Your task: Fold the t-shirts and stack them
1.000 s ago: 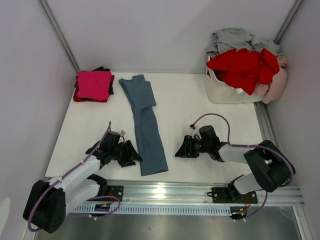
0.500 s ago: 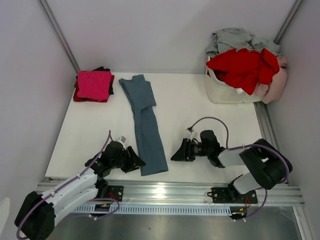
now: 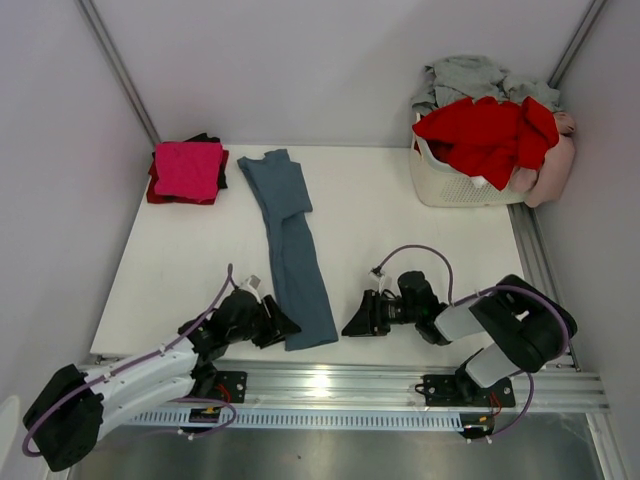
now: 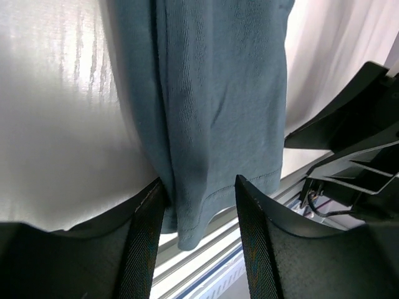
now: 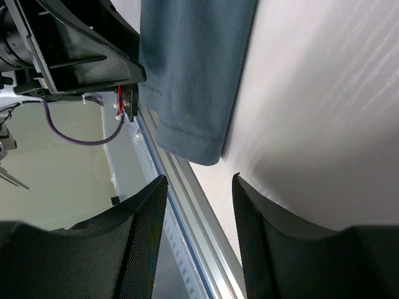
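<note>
Left claw [image 4: 198, 185] is about half open, straddling the near left hem corner of the slate blue tee [image 3: 290, 250]. The cloth sits between the fingers but doesn't look squeezed, though it's hard to be sure from this angle. Right claw [image 5: 198, 179] is about half open too, nothing in it, down low just off the tee's near right hem corner. The tee lies on the tabletop [image 3: 400, 210] as a long narrow strip. Left of its collar end sits a folded magenta tee [image 3: 188, 168]. Well off to its right is a white basket [image 3: 450, 187] heaped with a red tee [image 3: 485, 135] and a grey tee [image 3: 470, 75].
</note>
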`<move>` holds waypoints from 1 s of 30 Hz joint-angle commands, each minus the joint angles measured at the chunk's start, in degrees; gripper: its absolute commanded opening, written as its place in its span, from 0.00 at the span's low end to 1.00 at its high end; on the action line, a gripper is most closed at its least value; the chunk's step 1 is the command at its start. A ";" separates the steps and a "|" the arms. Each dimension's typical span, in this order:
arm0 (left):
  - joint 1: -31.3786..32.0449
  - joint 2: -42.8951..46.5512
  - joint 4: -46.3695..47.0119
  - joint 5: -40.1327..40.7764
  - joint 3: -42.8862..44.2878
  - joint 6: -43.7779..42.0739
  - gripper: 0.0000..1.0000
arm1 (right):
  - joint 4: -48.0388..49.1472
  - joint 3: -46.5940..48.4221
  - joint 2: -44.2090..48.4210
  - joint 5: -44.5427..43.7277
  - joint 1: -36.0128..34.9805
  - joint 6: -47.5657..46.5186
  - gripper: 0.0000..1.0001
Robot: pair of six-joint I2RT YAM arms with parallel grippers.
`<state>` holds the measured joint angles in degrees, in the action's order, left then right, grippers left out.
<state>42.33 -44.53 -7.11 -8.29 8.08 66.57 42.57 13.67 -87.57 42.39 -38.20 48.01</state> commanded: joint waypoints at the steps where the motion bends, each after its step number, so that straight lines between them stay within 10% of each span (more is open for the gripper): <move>1: 1.00 -3.44 2.37 3.11 -1.13 1.29 0.54 | 4.45 -0.49 -1.37 -1.52 -0.74 -0.81 0.51; 17: 2.59 -9.70 0.44 2.14 -0.25 0.85 0.49 | 26.95 3.90 -21.58 1.29 -2.50 9.20 0.45; 24: 2.59 -3.91 -3.60 2.67 -1.75 1.81 0.44 | 28.98 4.79 -23.70 1.12 -3.82 10.88 0.05; 30: 2.59 2.86 -10.53 2.58 -2.19 3.48 0.30 | 26.08 4.70 -20.46 0.50 -3.90 10.36 0.00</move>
<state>44.29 -43.99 -8.12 -7.42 7.31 69.32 67.35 17.76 -110.54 44.12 -41.63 59.44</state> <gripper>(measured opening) 0.339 0.013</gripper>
